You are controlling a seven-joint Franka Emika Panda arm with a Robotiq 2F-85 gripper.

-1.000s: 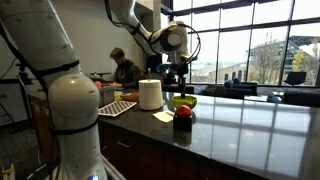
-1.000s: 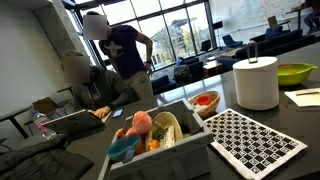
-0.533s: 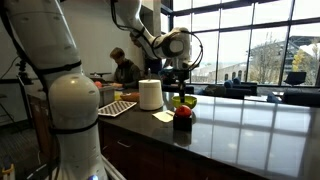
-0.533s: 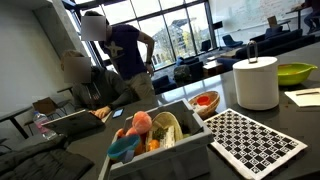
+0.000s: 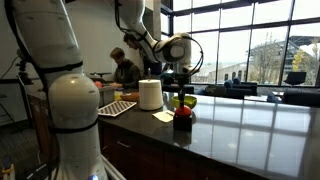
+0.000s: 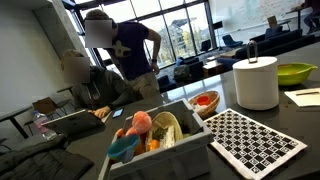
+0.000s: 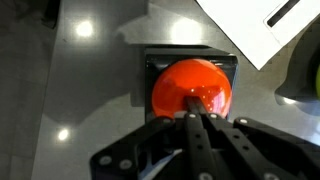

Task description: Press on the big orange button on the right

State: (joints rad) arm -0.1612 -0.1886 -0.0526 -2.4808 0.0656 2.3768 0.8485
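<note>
Risk here is mostly a glancing press. The big orange button sits square under the wrist camera, a red-orange dome on a squat dark base. It stands on the dark glossy desk near the front edge, just in front of the yellow-green bowl and apart from the white cylinder. A white sheet lies with its edge just beside the base.

The hand has its fingers closed together into one narrow blade, with nothing held. The tip lies over the middle of the dome. I cannot tell from either angle whether it touches yet.

What could go wrong, as I judge it:
- The dome is rounded and shiny, and the tip is thin. A push slightly off the crown could skid down the side and never depress it.
- The base looks loose on a slick desk. Any sideways component in the push could shove or tip the whole unit instead of pressing it.
- The bowl is close behind. Drift that way could bump its rim with the wider body of the hand.
- Pushing too far would drive a rigid arm into a hard surface, and stopping too short would mean no click.

The approach needs to be straight down, slow and centred.
</note>
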